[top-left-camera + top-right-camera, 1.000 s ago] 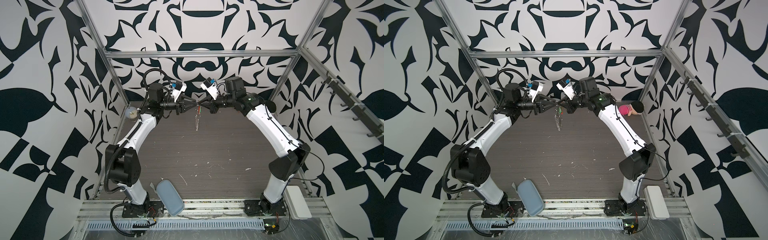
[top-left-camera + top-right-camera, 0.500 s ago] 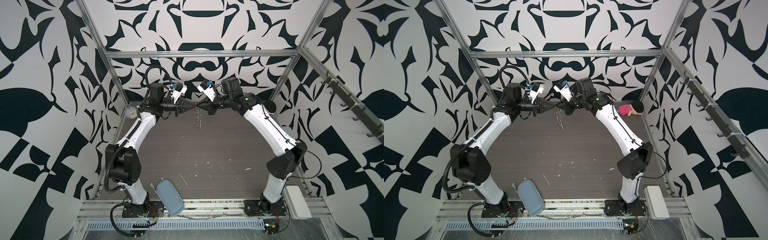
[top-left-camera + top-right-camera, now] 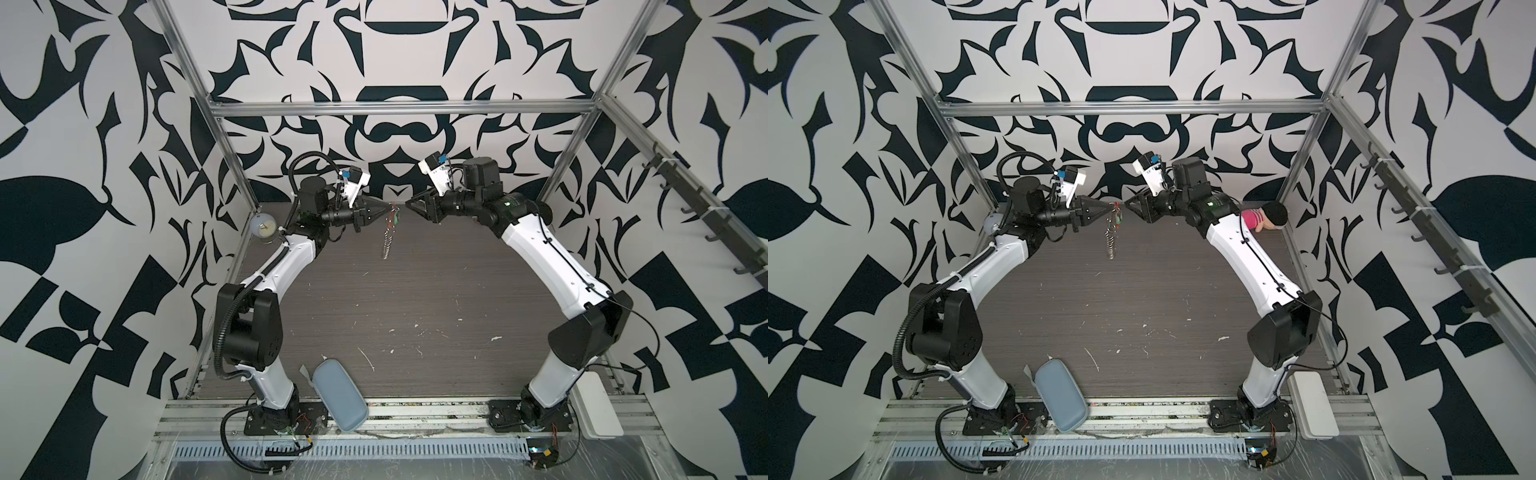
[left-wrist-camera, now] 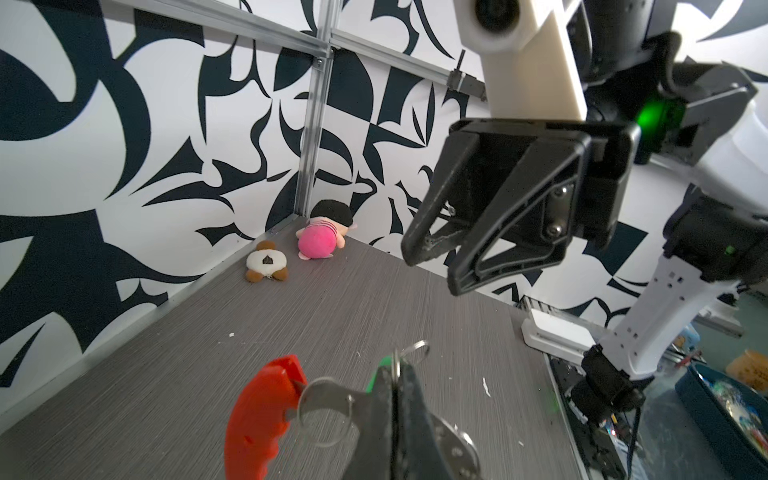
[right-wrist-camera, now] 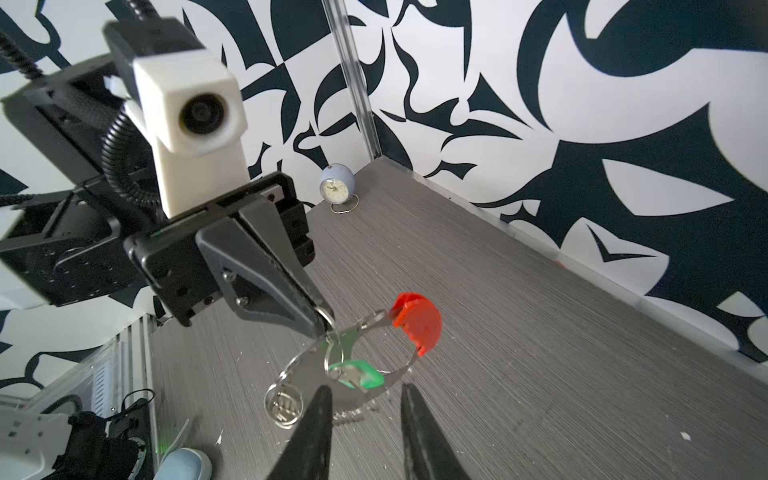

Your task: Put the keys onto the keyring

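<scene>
1. In both top views, the left gripper is high over the far end of the table with its fingers pressed together on the top of the keyring. The loop hangs straight down from them, its small silver rings trailing below. The keys show only as a green speck against the keyring's upper part. The right gripper is just beside the keyring and not touching it.
2. In the left wrist view, the left gripper's fingers are clamped on the keyring's metal, no gap between them. The red bar of the keyring juts out beside them, and the green tag of the keys peeps out against the keyring. The right gripper is apart from the keyring, jaws spread, nothing between them.
3. In the right wrist view, the right gripper's fingers stand parted and empty, just short of the keyring. The left gripper pinches the keyring's metal edge. The keys dangle by a small ring inside the loop; whether that ring is threaded onto it I cannot tell.
</scene>
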{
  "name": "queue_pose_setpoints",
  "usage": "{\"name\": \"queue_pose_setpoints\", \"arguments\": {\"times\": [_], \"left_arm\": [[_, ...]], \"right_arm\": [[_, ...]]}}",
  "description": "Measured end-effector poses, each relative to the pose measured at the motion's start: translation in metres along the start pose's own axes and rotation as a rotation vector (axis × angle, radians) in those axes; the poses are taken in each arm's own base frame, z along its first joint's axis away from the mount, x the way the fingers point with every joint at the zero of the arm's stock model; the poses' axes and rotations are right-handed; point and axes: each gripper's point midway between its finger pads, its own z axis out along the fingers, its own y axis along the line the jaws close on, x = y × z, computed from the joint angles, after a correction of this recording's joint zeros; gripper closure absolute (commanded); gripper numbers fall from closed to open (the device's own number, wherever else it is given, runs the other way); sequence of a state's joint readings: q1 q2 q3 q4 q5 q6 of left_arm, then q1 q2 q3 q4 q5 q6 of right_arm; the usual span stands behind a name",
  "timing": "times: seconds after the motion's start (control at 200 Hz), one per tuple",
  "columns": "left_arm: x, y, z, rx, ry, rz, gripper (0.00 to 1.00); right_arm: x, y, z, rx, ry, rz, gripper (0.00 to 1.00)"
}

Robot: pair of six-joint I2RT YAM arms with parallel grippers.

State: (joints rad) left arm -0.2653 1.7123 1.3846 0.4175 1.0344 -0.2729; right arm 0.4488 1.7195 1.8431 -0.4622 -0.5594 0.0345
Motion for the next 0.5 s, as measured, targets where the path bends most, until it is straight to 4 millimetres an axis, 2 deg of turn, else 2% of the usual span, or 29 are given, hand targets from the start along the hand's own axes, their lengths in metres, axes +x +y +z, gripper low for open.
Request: {"name": "queue_pose_setpoints", "arguments": {"times": [0.12,0.5], "left_arm": [[-0.009,0.001,0.001,-0.014,-0.032,0.001,1.00],[-0.012,-0.001,0.004,-0.019,-0.042,-0.025,1.00]], "right_arm": [[-0.007,0.004,0.001,0.015,-0.026,-0.044,0.62],[-0.006,0.018,0.015,0.067,-0.024,-0.180,0.61]]}}
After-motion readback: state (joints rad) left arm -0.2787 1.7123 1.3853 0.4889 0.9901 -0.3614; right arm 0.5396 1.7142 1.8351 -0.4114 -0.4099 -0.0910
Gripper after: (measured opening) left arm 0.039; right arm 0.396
